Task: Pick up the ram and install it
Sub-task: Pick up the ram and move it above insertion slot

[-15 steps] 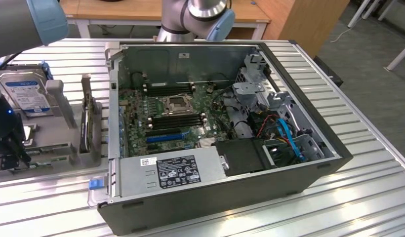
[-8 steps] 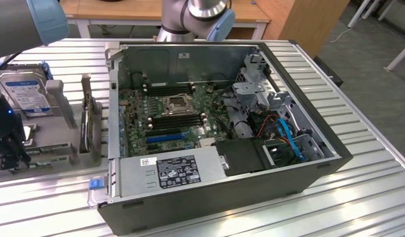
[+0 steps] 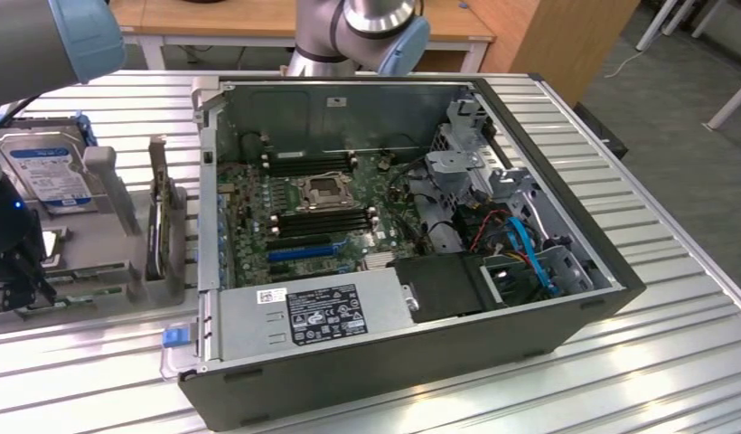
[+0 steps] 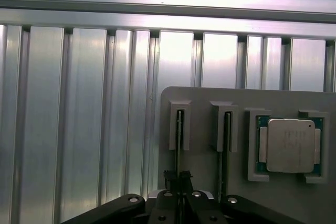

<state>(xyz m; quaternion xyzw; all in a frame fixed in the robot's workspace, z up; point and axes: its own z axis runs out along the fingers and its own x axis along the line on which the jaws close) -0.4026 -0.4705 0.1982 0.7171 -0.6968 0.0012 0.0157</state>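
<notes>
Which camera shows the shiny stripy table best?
The exterior view: the table stretches all around the open computer case, so you see lots of it. The wrist view gives a close patch of its ribs and rim, next to the gray holder.

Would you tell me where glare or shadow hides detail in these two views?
Exterior view: light glares off the table; the case interior lies in shadow. Wrist view: the table shines nearly white, the processor has a soft sheen, the gripper is a dark silhouette.
</notes>
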